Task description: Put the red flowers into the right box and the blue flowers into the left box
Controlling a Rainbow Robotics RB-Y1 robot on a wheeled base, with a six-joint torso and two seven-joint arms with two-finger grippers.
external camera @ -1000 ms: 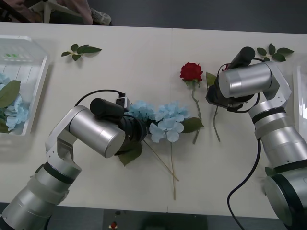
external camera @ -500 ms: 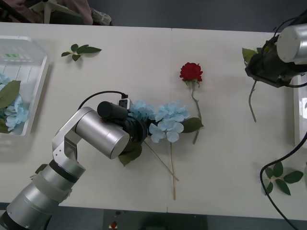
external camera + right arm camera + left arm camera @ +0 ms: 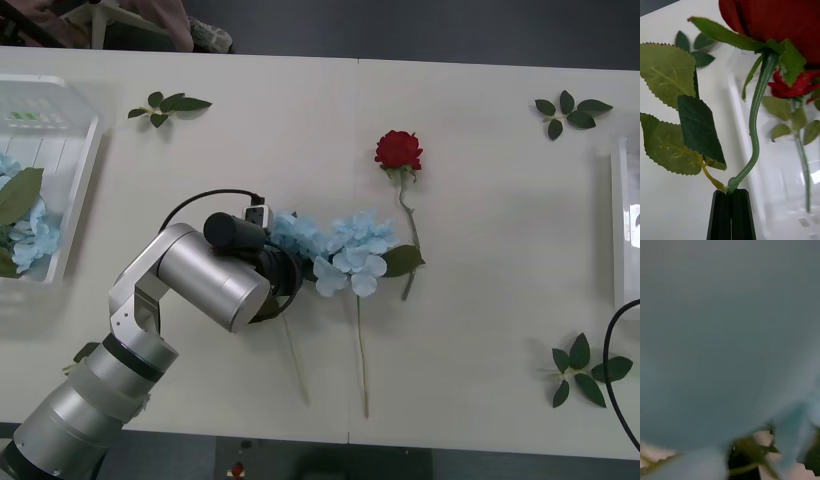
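Observation:
My right gripper (image 3: pixel 731 213) is shut on the green stem of a red flower (image 3: pixel 771 22), holding it over the right box (image 3: pixel 752 157). Another red flower (image 3: pixel 797 84) lies in that box. In the front view the right box (image 3: pixel 622 220) shows at the right edge, and one red flower (image 3: pixel 398 150) lies mid-table. My left gripper (image 3: pixel 290 262) is down on one of two blue flowers (image 3: pixel 292 234) lying side by side; the other (image 3: pixel 355 252) is just to its right. Pale blue petals (image 3: pixel 730 333) sit right against the left wrist camera. The left box (image 3: pixel 70 200) holds blue flowers (image 3: pixel 35 235).
Loose leaf sprigs lie at the back left (image 3: pixel 168 104), back right (image 3: pixel 570 108) and front right (image 3: pixel 585 368). A black cable (image 3: pixel 618 370) loops in at the right edge. A partly hidden leaf (image 3: pixel 85 352) sprig lies beside my left arm.
My right arm has carried its red flower rightward out of the front view. The stem of the blue flower under my left gripper has swung from slanting to nearly straight toward the front edge.

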